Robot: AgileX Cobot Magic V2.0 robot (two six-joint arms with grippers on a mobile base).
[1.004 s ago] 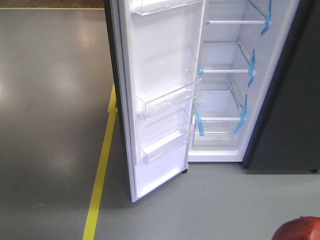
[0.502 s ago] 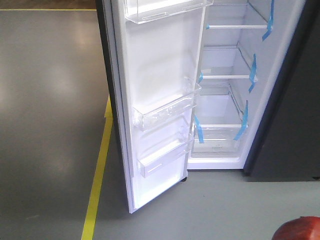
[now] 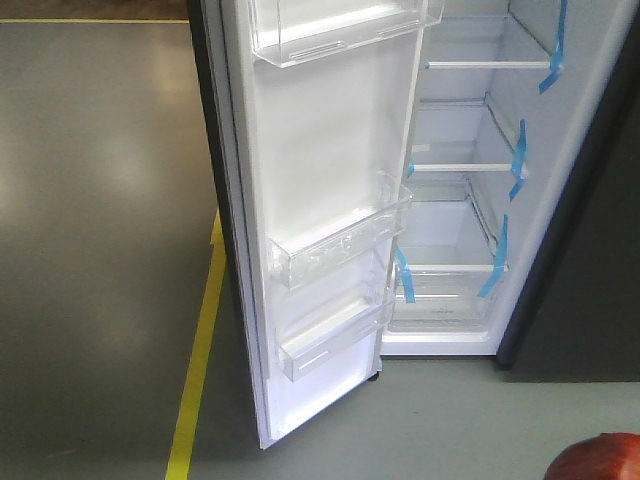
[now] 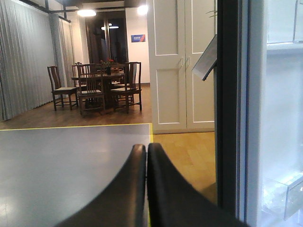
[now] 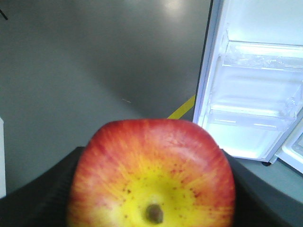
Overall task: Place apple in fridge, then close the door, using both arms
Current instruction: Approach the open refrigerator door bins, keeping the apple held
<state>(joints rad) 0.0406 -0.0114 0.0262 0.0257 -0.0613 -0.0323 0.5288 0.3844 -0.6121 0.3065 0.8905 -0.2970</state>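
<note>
one apple point(image 5: 151, 175) sitting clamped in right gripper point(image 5: 151, 203), one fridge point(image 3: 455, 215) standing open, one door point(image 3: 330, 140) hanging wide showing three clear bins point(image 3: 335, 245), left gripper point(image 4: 147, 189) pressing together empty, yellow floor line point(image 3: 200, 340) running beside door

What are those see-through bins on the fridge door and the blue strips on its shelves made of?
The see-through door bins look like rigid clear plastic, glossy: the white door lining shows through and their rims catch light. The blue strips look like thin matte adhesive tape, stuck flat over white shelf edges.
</note>
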